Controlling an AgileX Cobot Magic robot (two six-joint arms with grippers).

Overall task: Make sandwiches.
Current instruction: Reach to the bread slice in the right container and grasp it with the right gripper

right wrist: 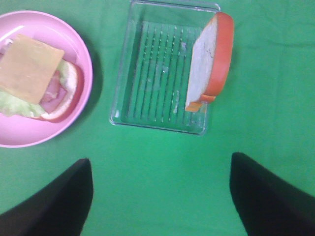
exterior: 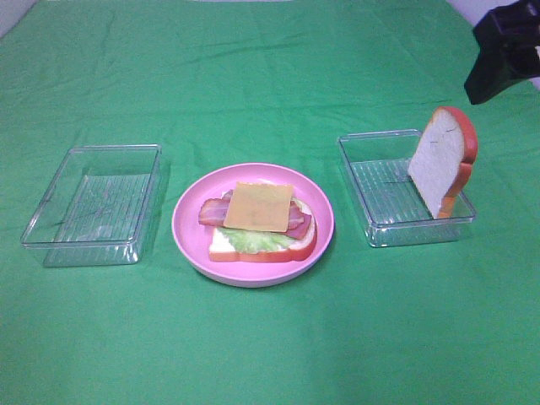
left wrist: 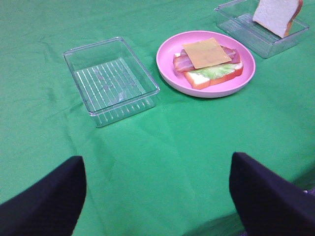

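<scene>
Exterior high: right hand (exterior: 504, 52) mostly cropped

All I see of my left gripper (left wrist: 157, 196) from its wrist camera is two black fingers (left wrist: 42, 201), broad, rounded at the top corners, matte, with no markings, screws or cables showing. The right gripper (right wrist: 160, 196) from its own wrist camera looks the same: two black fingers (right wrist: 270, 196), smooth and plain, edges softly curved. From the high camera I catch one piece of the right arm (exterior: 506, 51) at the far right corner: a black, blocky, angular housing, slightly glossy, cut off by the frame. Detail on it is too dark to read.
</scene>
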